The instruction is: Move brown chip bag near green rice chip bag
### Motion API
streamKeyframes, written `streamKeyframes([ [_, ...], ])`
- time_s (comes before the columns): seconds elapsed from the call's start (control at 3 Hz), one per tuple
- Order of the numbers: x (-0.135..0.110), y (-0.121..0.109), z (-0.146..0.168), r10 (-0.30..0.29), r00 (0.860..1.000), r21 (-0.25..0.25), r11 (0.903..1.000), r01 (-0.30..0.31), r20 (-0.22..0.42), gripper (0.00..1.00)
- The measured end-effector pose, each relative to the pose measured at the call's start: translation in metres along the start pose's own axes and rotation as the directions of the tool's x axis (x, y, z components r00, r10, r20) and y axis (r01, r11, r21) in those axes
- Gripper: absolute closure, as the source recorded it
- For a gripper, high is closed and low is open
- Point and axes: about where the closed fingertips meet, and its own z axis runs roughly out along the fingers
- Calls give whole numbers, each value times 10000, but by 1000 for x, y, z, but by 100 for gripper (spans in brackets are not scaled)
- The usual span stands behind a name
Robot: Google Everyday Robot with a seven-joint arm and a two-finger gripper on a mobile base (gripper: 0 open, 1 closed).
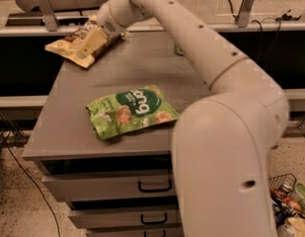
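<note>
The brown chip bag point(68, 45) lies at the far left corner of the grey cabinet top point(137, 65), its pale yellow end pointing left. My gripper point(91, 45) is over the bag's near right part and covers some of it. The green rice chip bag point(132, 111) lies flat near the front middle of the top, well apart from the brown bag. My arm point(191, 38) stretches from the lower right across the top to the far left.
The cabinet has drawers with dark handles point(154, 186) below the top. A small green can point(177, 49) is mostly hidden behind my arm at the back. A wire basket point(290, 201) with items stands on the floor at the lower right.
</note>
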Motion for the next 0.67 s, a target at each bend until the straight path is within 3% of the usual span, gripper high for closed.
streamKeyframes([
  [0.33, -8, -16, 46, 809, 9965, 472, 9957, -797, -234, 0],
  [0.67, -5, -19, 84, 1736, 9813, 889, 9821, -1662, -833, 0],
])
